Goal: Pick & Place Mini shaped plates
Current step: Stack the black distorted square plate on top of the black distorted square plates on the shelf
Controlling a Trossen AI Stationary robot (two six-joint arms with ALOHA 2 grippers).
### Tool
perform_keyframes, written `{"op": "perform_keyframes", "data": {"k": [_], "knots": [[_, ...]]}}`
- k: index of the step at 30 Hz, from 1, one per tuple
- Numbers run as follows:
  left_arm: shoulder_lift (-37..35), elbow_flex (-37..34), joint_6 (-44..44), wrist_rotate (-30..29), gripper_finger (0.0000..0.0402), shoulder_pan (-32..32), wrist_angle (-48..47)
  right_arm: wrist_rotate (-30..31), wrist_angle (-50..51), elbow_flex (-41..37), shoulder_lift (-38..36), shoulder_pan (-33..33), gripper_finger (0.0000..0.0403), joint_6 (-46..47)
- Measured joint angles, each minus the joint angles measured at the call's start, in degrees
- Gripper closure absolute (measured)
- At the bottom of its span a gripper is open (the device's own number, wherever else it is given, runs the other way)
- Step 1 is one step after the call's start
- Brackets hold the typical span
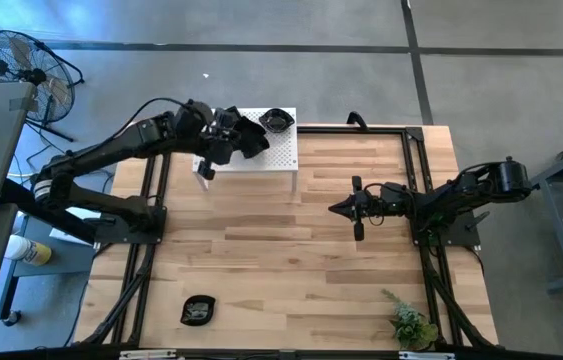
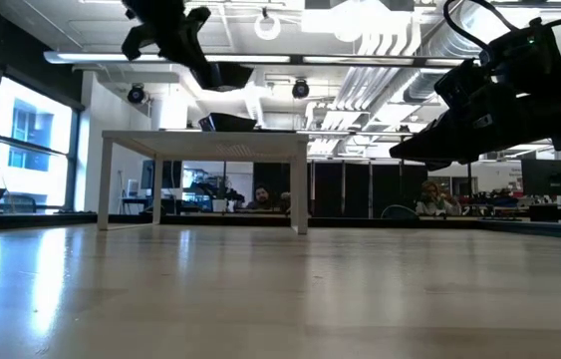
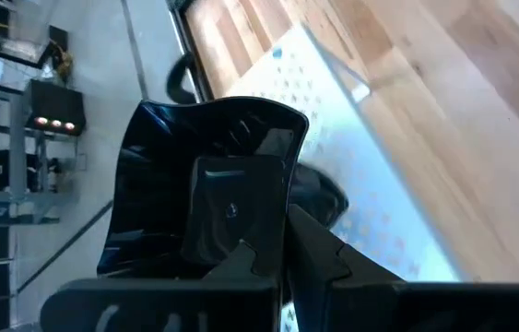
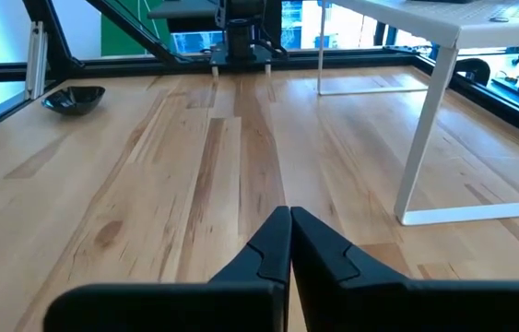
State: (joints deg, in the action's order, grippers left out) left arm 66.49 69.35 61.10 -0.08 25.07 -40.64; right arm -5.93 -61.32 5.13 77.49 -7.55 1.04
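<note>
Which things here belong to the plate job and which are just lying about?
Job:
held plate, in the left gripper above the platform
plate on platform
plate on table
white platform

Lying about:
plant
fan
right gripper, shut, waiting over the table

Glossy black plate (image 3: pixel 213 175), pale wood table (image 1: pixel 291 250), white perforated platform (image 1: pixel 273 156)

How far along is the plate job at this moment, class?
Done, it seems: one black plate lies on the platform. In hand: the left claw holds a wavy-rimmed plate above the white platform. Left: a dish on the wooden table. The right claw waits shut over mid-table.
</note>
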Motion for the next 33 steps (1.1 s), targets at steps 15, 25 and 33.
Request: {"op": "perform_keyframes", "data": {"k": [15,25,33], "knots": [[5.42,-0.01,7.5,2.32,0.0401,4.55,-1.08,1.09,0.02,0.0,0.0,-0.02,0.0397,0.0],[7.15,-0.01,7.48,1.11,0.0401,3.99,-1.79,1.36,0.83,-0.02,0.0,-0.02,0.0397,0.0],[7.44,-0.01,7.45,0.64,0.0375,2.52,-0.72,2.33,0.86,-0.02,0.0,-0.02,0.0401,0.01]]}}
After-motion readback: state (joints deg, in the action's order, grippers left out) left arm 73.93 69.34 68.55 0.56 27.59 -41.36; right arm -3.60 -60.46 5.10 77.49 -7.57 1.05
